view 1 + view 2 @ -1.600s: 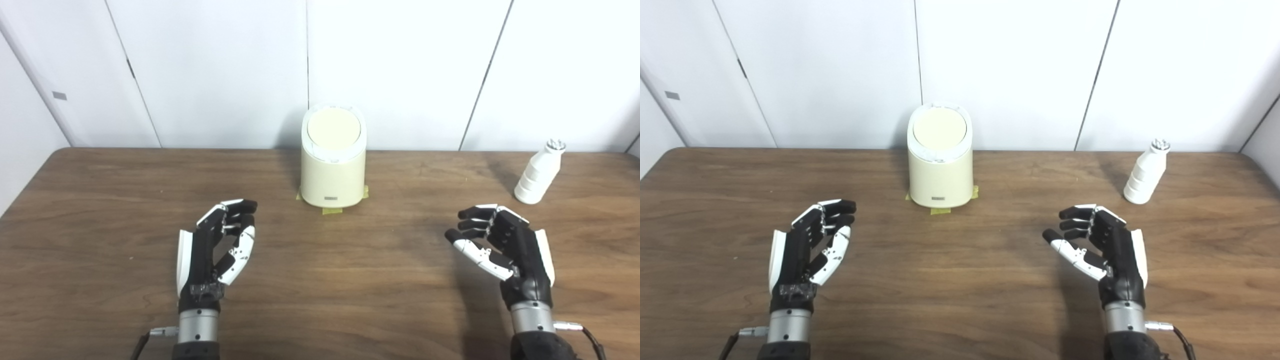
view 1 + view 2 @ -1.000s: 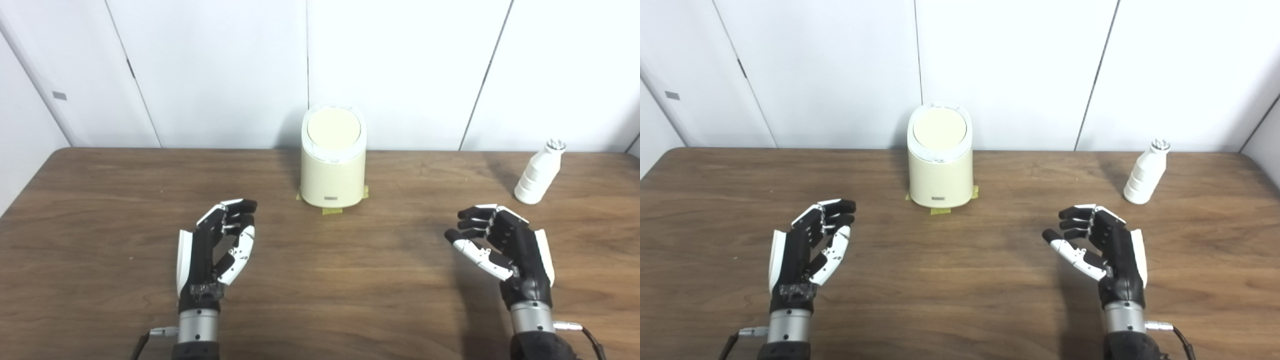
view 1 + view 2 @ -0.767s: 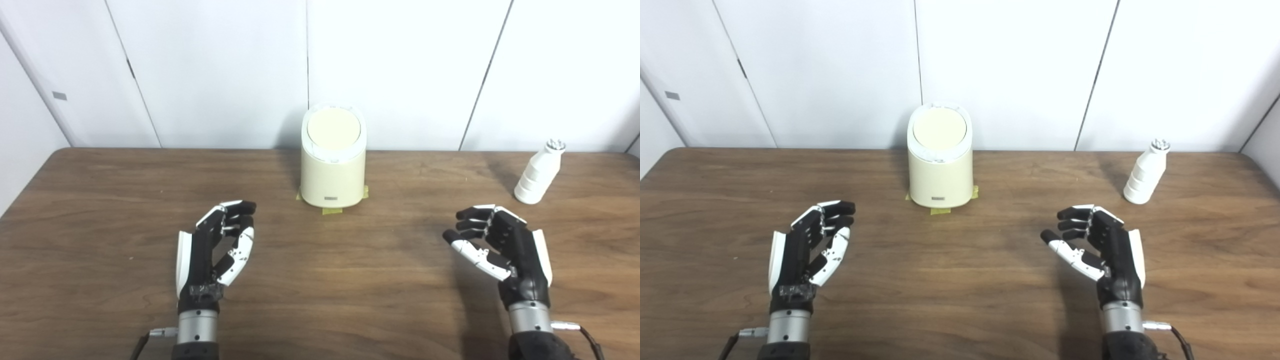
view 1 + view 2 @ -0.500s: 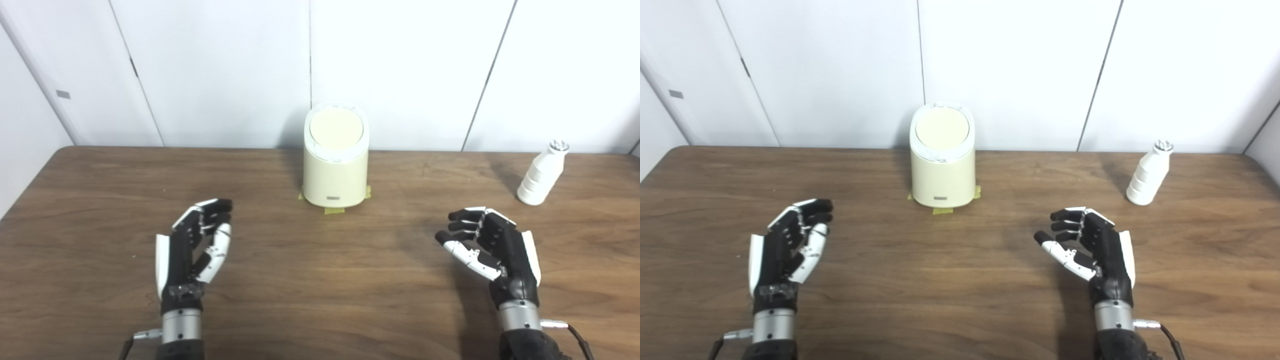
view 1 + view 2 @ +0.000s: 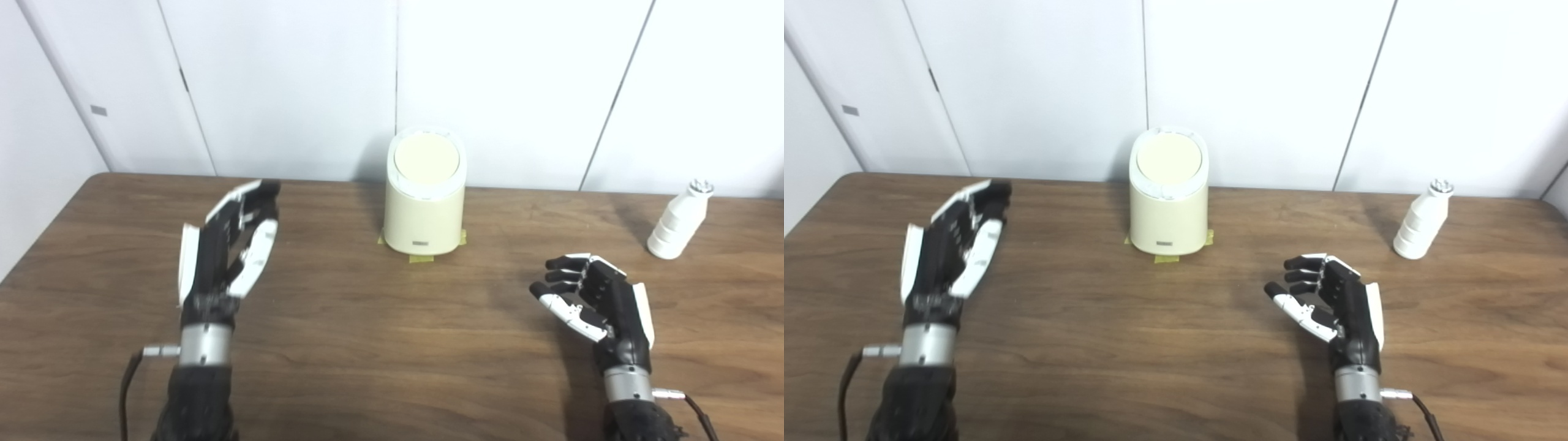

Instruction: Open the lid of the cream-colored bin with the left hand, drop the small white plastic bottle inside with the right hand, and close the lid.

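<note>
Both hands are empty with fingers apart: the left hand [image 5: 225,248] hovers well left of the cream-colored bin [image 5: 424,208], its lid [image 5: 426,160] shut, while the right hand [image 5: 597,294] sits nearer the upright white plastic bottle [image 5: 677,220].

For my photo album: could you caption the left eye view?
Both hands, left and right, open above the table; lidded bin and bottle untouched.

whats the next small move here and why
Probably carry the left hand rightward over the bin toward its lid. The lid looks shut, the left hand is raised, open and apart from the bin, and the bottle stands untouched beyond the open right hand.
</note>
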Robot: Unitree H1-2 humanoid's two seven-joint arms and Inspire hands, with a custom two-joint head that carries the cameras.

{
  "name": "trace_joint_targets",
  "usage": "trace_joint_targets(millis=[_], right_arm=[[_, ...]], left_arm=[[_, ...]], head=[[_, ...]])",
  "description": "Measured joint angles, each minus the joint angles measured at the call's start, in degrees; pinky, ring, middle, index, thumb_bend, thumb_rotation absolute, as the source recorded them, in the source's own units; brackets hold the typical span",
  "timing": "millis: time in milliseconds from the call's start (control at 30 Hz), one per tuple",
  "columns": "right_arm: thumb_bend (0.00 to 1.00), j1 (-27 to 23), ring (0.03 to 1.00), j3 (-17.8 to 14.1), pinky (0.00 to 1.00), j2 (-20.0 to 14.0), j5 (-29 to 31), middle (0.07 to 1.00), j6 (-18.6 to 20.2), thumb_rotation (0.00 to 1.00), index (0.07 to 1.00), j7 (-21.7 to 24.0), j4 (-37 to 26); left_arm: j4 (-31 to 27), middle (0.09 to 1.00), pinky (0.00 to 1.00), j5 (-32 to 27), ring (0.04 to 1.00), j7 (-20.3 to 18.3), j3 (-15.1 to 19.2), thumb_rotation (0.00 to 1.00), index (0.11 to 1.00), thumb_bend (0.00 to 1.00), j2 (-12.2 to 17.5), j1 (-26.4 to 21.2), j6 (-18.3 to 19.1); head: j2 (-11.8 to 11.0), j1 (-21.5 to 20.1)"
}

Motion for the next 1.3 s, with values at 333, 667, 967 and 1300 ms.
trace_joint_targets(millis=[333,667,967,1300], right_arm=[[0.48,-0.27,0.557,-0.01,0.47,-0.01,0.08,0.584,-1.51,0.14,0.491,-0.09,1.50],[0.48,-0.41,0.566,0.01,0.48,0.10,-0.05,0.592,-1.91,0.14,0.492,-0.20,2.02],[0.48,-0.41,0.572,0.28,0.49,0.12,-1.15,0.598,-1.95,0.14,0.492,-0.31,2.00],[0.48,-0.39,0.574,0.24,0.49,0.26,-0.81,0.597,-2.01,0.14,0.492,-0.48,1.99]], left_arm=[[1.91,0.900,0.85,7.62,0.906,-2.52,-3.66,0.45,0.902,0.91,1.28,-16.47,14.06],[12.33,0.999,0.79,17.69,0.951,-4.80,-4.80,0.50,0.994,0.95,-1.76,-24.27,16.72],[23.17,1.000,0.99,22.09,1.000,-3.45,-7.18,0.59,1.000,0.97,-4.07,-29.81,16.72],[33.43,1.000,1.00,24.08,1.000,-1.60,-8.34,0.49,1.000,0.95,-4.51,-36.05,16.72]], head=[[-1.05,0.09],[-1.93,0.26],[-2.20,-0.70],[-2.72,-1.41]])
